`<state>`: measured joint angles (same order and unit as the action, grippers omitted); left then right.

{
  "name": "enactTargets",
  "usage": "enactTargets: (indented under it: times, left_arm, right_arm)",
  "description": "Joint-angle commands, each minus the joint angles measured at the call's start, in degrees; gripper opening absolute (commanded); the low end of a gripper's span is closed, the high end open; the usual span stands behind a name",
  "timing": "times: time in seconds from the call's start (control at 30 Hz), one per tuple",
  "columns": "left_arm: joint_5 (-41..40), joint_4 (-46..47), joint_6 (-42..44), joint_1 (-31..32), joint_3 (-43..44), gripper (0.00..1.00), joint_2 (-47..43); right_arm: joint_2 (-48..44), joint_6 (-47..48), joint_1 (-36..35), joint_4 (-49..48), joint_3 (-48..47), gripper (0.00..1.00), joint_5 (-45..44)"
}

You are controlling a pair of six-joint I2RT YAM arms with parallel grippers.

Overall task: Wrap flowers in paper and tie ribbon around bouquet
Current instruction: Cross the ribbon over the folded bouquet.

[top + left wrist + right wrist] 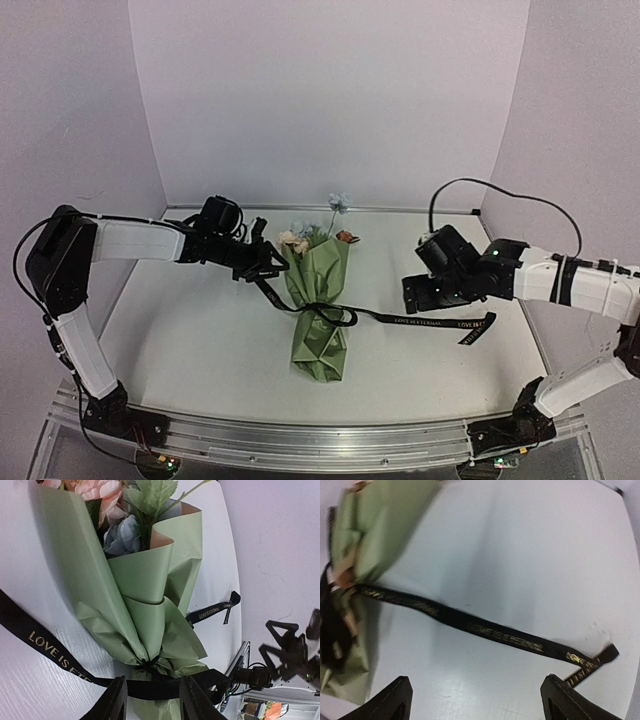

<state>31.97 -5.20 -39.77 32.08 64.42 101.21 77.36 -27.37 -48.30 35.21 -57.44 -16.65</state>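
Although the top view takes in the whole white table (180, 340), the wrist views cut things off. One bouquet (320, 300), a cone of olive-green paper (145, 575) with a tan inner face, lies at the table's middle with its wide end pointing away from the arms. The left wrist view crops that wide end, and the right wrist view blurs the cone. Inside it sit the flowers (120, 535), pale blue, pink and cream. Most of their stems are hidden by the wrap and the blooms are too crowded to count.

One long black ribbon (420, 320) with gold lettering circles the cone's narrow waist, its knot a dark tangle that is hard to read.

Of two grippers, the left gripper (153, 682) has its fingers apart, with a ribbon tail crossing the gap unpinched. The right gripper (476, 690) gapes wide over bare table, the other tail just ahead.
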Motion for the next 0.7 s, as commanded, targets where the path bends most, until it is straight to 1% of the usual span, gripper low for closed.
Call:
enactTargets:
  times: [0.0,0.1,0.2,0.33,0.43,0.53,0.67]
  left_arm:
    - [0.75,-3.85,4.01,-0.08,5.27,0.42,-3.94]
    - [0.73,-5.18,4.90,-0.08,6.52,0.47,-4.38]
    - [0.78,-5.98,5.44,-0.08,7.15,0.49,-4.68]
    - [1.16,-6.30,5.59,-0.08,7.45,0.50,-4.99]
    - [1.30,-6.46,5.74,-0.08,7.60,0.50,-5.05]
    - [1.56,-6.87,6.08,-0.08,7.88,0.50,-5.03]
    - [2.08,-6.98,6.27,-0.08,7.79,0.50,-5.39]
  right_arm:
    - [-4.67,-15.83,9.07,6.26,7.56,0.85,-7.23]
    - [-7.37,-20.48,14.20,6.40,12.66,0.84,-9.15]
    - [-7.88,-24.05,20.52,4.74,15.39,0.83,-5.26]
    - [-4.84,-27.18,27.91,3.59,14.65,0.78,-0.64]
    - [-1.81,-29.21,31.29,2.44,13.47,0.75,0.72]
    - [1.25,-31.72,34.21,0.86,12.83,0.69,2.29]
    - [4.37,-33.72,36.61,-3.85,12.90,0.60,2.91]
